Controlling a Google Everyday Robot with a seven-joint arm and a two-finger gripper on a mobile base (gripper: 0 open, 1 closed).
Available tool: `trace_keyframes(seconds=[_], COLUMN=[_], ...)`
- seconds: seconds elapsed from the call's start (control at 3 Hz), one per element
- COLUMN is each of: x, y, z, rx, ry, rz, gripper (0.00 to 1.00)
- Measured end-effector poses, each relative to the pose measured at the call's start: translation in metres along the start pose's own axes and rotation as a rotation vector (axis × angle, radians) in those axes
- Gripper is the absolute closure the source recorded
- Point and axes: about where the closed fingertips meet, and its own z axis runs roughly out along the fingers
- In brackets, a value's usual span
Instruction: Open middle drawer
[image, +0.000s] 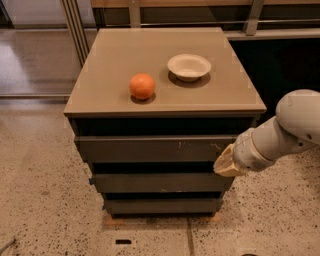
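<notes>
The middle drawer (160, 183) is a dark grey-brown flat front, second of three, with a small blue bit at its left end. It sits under the larger top front with pale scratch marks (155, 149) and above the small bottom front (162, 205). All three fronts look closed. My gripper (224, 162) is at the cabinet's right side, its pale tip level with the gap between the top and middle fronts. The white arm (280, 137) reaches in from the right.
An orange (142, 86) and a shallow white bowl (189, 66) rest on the cabinet top (115, 55). Speckled floor surrounds the cabinet. A metal railing and glass panels stand behind it.
</notes>
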Motion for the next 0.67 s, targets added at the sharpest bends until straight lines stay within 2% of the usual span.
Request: trace_keyframes(seconds=[0.33,0.67], x=[0.019,0.03], y=[-0.011,-0.004], z=[0.077,0.101], rx=[-0.072,-0.117], ry=[-0.095,-0.108], rz=[0.029,0.053], gripper=[1.0,1.0])
